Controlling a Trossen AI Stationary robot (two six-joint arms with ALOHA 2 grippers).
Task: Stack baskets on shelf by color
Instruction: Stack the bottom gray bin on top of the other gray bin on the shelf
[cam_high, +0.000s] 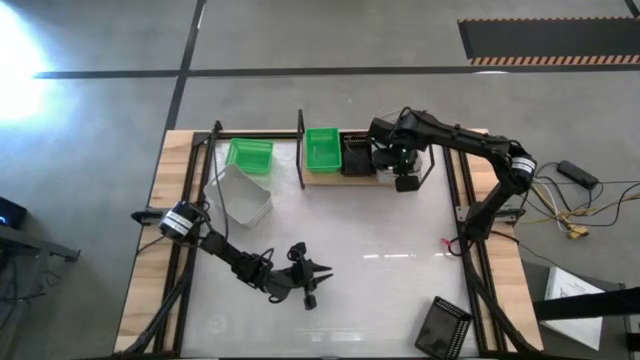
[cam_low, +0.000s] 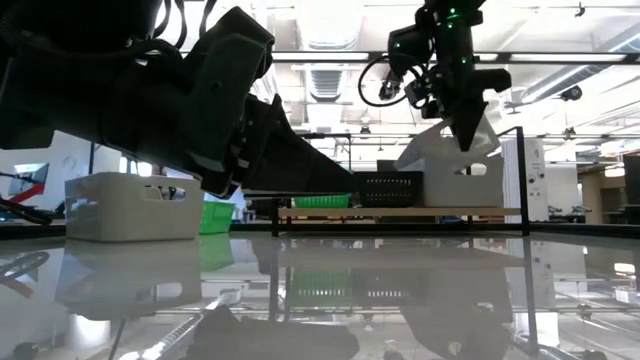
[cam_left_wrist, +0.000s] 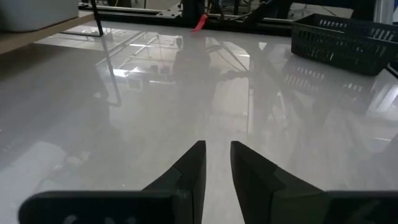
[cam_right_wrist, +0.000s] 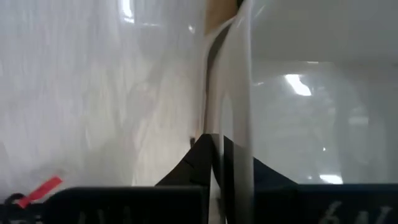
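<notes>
Nearest the table's front edge, a black mesh basket (cam_high: 443, 327) lies at the right corner, and the left gripper (cam_high: 312, 281) rests low over the bare middle, fingers slightly parted and empty. Farther back, a white basket (cam_high: 240, 195) and a green basket (cam_high: 250, 154) sit left of the shelf (cam_high: 330, 178). On the shelf stand another green basket (cam_high: 322, 148) and a black basket (cam_high: 356, 156), while the right gripper (cam_right_wrist: 222, 163) pinches a translucent white basket's wall (cam_right_wrist: 239, 99), held tilted above the shelf's right end.

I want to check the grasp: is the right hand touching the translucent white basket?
Touching. In the right wrist view, the right hand has its fingers closed on the thin wall of the translucent white basket.
</notes>
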